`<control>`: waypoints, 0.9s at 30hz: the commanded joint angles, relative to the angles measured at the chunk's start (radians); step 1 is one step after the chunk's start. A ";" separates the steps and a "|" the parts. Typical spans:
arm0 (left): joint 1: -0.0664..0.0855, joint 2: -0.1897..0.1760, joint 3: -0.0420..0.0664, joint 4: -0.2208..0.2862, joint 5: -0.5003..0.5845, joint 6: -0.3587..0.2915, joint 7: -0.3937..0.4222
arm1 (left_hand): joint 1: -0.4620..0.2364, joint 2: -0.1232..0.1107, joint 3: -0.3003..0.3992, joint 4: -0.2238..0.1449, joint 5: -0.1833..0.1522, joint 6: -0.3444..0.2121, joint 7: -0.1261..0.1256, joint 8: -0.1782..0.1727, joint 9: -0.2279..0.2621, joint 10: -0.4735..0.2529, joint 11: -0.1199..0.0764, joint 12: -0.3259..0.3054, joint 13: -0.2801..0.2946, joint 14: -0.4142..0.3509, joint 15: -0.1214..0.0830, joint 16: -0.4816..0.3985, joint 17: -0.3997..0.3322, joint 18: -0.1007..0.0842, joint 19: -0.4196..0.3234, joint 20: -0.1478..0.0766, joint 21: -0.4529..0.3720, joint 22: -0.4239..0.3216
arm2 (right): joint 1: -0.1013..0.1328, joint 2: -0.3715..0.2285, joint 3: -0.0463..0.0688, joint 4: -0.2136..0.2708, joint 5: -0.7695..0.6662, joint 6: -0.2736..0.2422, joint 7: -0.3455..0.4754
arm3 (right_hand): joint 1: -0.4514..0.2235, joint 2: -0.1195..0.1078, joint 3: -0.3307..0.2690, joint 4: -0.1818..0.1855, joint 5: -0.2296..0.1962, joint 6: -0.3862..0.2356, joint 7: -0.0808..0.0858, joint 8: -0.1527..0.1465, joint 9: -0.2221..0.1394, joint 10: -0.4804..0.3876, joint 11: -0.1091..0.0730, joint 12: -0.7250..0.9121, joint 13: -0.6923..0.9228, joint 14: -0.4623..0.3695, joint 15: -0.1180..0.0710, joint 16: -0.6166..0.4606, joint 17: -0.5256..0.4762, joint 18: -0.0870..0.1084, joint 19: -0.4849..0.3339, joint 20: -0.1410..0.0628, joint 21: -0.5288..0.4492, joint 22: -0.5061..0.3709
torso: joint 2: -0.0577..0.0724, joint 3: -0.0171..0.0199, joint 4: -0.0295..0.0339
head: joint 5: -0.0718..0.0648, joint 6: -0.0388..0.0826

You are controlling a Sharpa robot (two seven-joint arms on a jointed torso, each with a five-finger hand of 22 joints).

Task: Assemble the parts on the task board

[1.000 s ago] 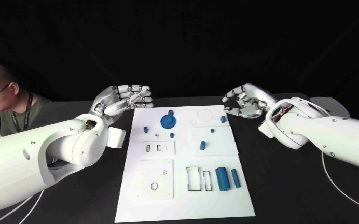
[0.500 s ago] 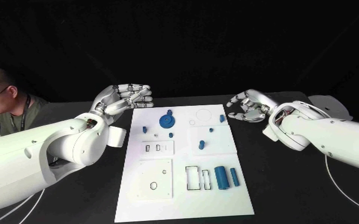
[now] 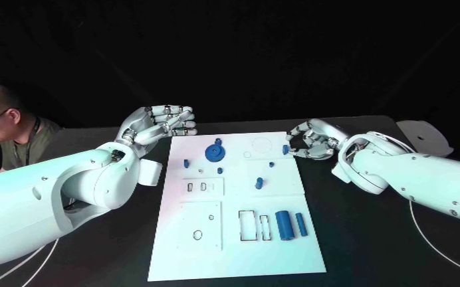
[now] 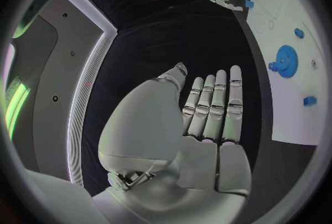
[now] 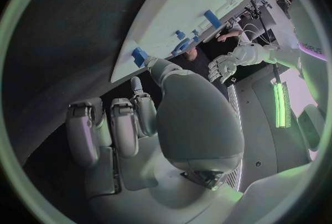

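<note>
The left hand [image 3: 161, 125] is hovering beside the task board's [image 3: 216, 250] far left corner on the black bench, fingers nearly straight, holding nothing. A small blue peg [image 3: 286, 149] is standing at the far right edge; it looks light and rigid, best pinched by its sides. The right hand [image 3: 314, 139] is reaching beside it, fingers [image 3: 299, 149] bent and empty.

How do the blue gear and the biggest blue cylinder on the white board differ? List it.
The blue gear is round and flat with a toothed rim; the biggest blue cylinder is long and smooth. The gear sits at the far end of the white board, near both hands; the cylinder lies at the near end, beside a thinner blue rod. Both are blue, and no hand touches either.
</note>
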 commanded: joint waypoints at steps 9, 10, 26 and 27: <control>0.001 -0.001 0.001 0.001 -0.002 0.016 0.011 | 0.001 -0.009 0.005 -0.003 0.004 -0.002 0.029 -0.005 -0.002 0.001 0.003 -0.002 0.001 -0.007 0.000 -0.005 0.001 0.005 0.005 0.002 -0.003 -0.001 | -0.008 0.010 -0.001 -0.005 -0.036 0.035 -0.011 | 0.002 -0.002 0.002 -0.004 0.007 -0.002 0.003 0.000 0.000 0.000 0.006 0.000 0.094 0.101 0.003 0.002 0.259 -0.008 0.088 -0.002 0.000 0.245 | -0.002 -0.0007 -0.0011 | 0.001 -0.006; 0.001 -0.001 0.001 0.001 -0.002 0.016 0.011 | 0.001 -0.009 0.005 -0.003 0.004 -0.002 0.029 -0.005 -0.002 0.001 0.003 -0.002 0.001 -0.007 0.000 -0.005 0.001 0.005 0.005 0.002 -0.003 -0.001 | -0.008 0.012 -0.001 -0.006 -0.036 0.034 -0.012 | 0.001 0.000 0.002 -0.003 0.007 0.000 0.003 0.000 0.000 0.001 0.007 0.000 0.095 0.101 0.004 0.002 0.259 -0.008 0.088 -0.002 0.000 0.245 | -0.002 -0.0006 -0.0013 | 0.001 -0.007; 0.001 0.000 0.001 -0.001 -0.002 0.016 0.010 | 0.001 -0.009 0.006 -0.004 0.004 -0.002 0.028 -0.005 -0.002 0.001 0.003 -0.003 0.001 -0.007 0.000 -0.006 0.002 0.005 0.005 0.002 -0.003 -0.002 | -0.026 0.040 -0.001 -0.028 -0.038 0.016 -0.026 | -0.001 0.018 0.017 -0.002 0.007 0.029 0.004 0.015 0.005 0.011 0.008 0.012 0.105 0.102 0.007 0.003 0.263 -0.010 0.093 0.002 0.006 0.251 | -0.001 0.0010 -0.0013 | 0.006 -0.014; 0.001 0.000 0.001 -0.001 -0.002 0.016 0.010 | 0.001 -0.009 0.006 -0.004 0.004 -0.002 0.028 -0.005 -0.002 0.001 0.003 -0.003 0.001 -0.007 0.000 -0.006 0.002 0.005 0.005 0.002 -0.003 -0.002 | -0.027 0.041 -0.001 -0.030 -0.038 0.012 -0.027 | 0.000 0.020 0.019 -0.002 0.007 0.031 0.004 0.016 0.005 0.013 0.008 0.013 0.107 0.102 0.006 0.003 0.263 -0.010 0.093 0.002 0.005 0.251 | -0.001 0.0006 -0.0013 | 0.006 -0.015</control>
